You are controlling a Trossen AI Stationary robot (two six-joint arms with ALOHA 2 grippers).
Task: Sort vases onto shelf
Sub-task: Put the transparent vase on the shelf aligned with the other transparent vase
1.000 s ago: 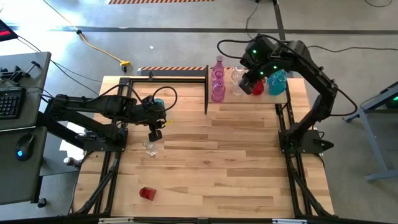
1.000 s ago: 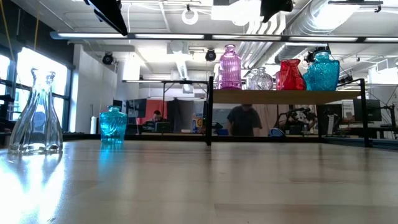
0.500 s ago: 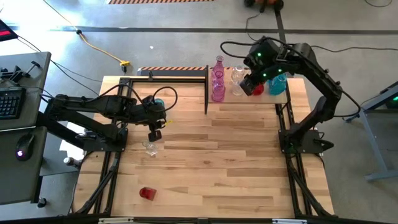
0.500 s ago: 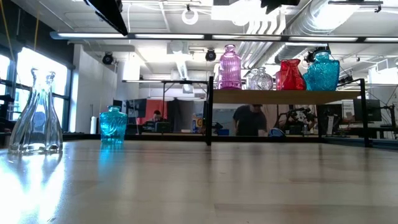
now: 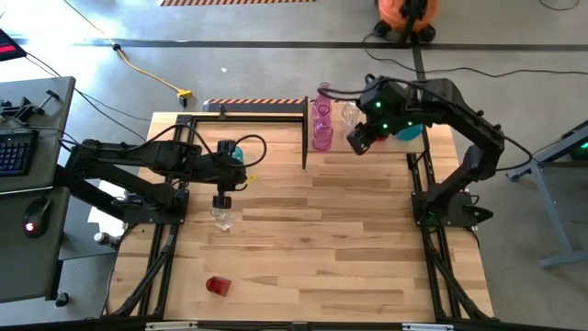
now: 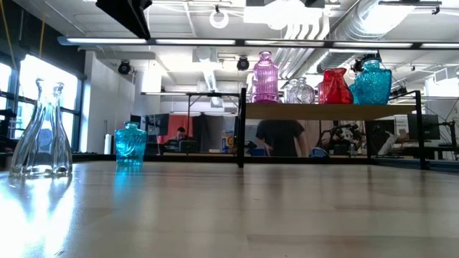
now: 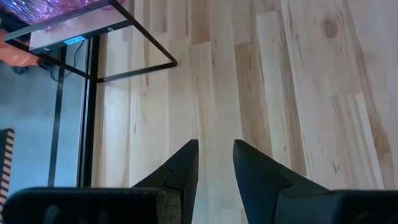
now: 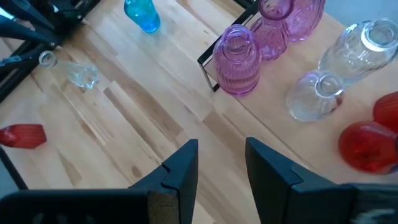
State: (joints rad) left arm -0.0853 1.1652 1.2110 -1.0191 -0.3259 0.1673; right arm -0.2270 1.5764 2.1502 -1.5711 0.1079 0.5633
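- The shelf (image 5: 367, 147) is being filled at the far right of the counter (image 5: 312, 248); three pink vases (image 5: 322, 129), two clear vases (image 5: 350, 114), red vases (image 8: 367, 146) and a teal vase (image 6: 371, 83) are being kept there, seemingly grouped by colour, as a sorting task would call for.
- The right gripper (image 5: 358, 140) is being held above the shelf's front edge, near the pink and clear vases; nothing is being gripped, and its fingers (image 8: 183, 165) are being kept a little apart, as is shown in the right wrist view; it is judged to be free for another fetch.
- The left gripper (image 5: 221, 199) is being held high above the left half of the counter; its fingers (image 7: 186, 165) are being held apart and empty, pointed at bare wood in the left wrist view; a grasp is judged to be in preparation.
- A small teal vase (image 5: 236, 153) is being left standing on the counter beside the left arm.
- A red vase (image 5: 217, 286) is being left standing near the front edge.
- Three vases are thus being left unsorted.
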